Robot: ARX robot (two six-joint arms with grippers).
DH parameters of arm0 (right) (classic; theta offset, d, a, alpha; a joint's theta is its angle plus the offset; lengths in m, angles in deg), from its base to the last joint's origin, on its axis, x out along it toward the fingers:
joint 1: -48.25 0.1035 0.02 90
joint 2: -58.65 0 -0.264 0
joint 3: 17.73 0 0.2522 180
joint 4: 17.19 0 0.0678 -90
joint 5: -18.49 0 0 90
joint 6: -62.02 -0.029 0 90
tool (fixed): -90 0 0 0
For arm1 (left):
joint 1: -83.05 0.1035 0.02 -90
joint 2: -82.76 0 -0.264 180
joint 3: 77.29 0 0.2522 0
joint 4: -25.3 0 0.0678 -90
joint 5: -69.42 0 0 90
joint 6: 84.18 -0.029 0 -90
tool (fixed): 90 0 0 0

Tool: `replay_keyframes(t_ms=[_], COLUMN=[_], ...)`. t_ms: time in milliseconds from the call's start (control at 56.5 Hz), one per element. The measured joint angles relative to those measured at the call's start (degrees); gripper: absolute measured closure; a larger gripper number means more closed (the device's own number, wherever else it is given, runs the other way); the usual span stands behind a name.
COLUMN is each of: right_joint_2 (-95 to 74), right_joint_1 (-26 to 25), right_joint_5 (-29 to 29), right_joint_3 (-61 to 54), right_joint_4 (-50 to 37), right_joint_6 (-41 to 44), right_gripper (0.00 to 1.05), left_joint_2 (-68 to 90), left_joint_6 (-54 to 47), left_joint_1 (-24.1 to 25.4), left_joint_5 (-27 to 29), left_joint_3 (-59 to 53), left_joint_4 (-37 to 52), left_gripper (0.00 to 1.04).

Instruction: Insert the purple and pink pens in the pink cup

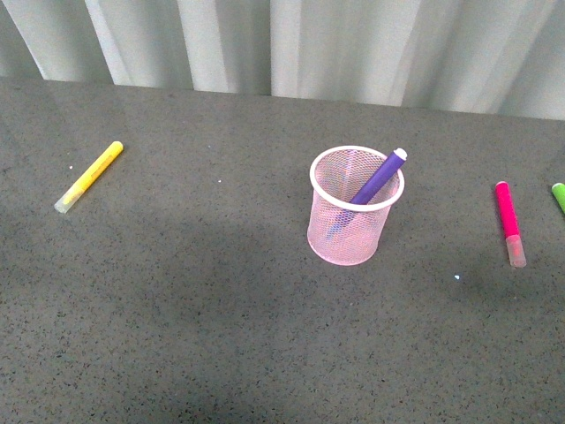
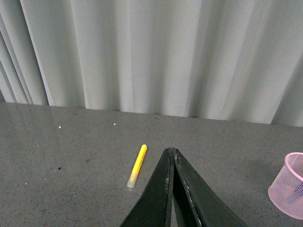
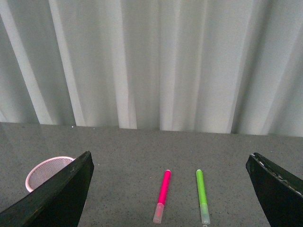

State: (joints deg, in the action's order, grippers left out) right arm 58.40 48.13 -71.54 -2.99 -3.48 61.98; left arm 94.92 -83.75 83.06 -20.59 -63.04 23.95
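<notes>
The pink cup (image 1: 340, 231) stands upright at the table's middle. The purple pen (image 1: 380, 177) leans inside it, its white end above the rim. The pink pen (image 1: 508, 218) lies flat on the table to the cup's right, clear cap toward me. Neither arm shows in the front view. My right gripper (image 3: 170, 158) is open and hangs above the table; the pink pen (image 3: 162, 194) lies between its wide-spread fingers, untouched, with the cup (image 3: 45, 171) to one side. My left gripper (image 2: 171, 150) is shut on nothing, above the table, with the cup (image 2: 289, 187) off to its side.
A yellow marker (image 1: 90, 176) lies at the far left, also seen as the yellow marker (image 2: 137, 165) near the left fingertips. A green marker (image 1: 559, 196) lies at the right edge, parallel to the pink pen, shown as the green marker (image 3: 202, 195). A grey curtain (image 1: 282, 44) backs the table.
</notes>
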Motion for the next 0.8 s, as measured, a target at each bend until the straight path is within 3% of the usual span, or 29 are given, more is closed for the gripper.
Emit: replay_keyframes(t_ms=[177,283,655,796], right_joint_2=[0.0,0.0,0.0,0.0], right_joint_1=[0.0,0.0,0.0,0.0], right_joint_5=[0.0,0.0,0.0,0.0], right_joint_3=[0.0,0.0,0.0,0.0], right_joint_4=[0.0,0.0,0.0,0.0], right_joint_6=[0.0,0.0,0.0,0.0], right_gripper=[0.07,0.07,0.07,0.07], left_joint_2=[-2.2,-9.7,-11.9,-12.0], left_joint_6=[0.0,0.0,0.0,0.0], left_joint_1=[0.0,0.0,0.0,0.0], left_joint_5=[0.0,0.0,0.0,0.0], left_joint_3=[0.0,0.0,0.0,0.0], left_joint_4=[-2.3,-11.6,-12.3,-12.4], left_gripper=[1.01,1.01,1.01,0.74])
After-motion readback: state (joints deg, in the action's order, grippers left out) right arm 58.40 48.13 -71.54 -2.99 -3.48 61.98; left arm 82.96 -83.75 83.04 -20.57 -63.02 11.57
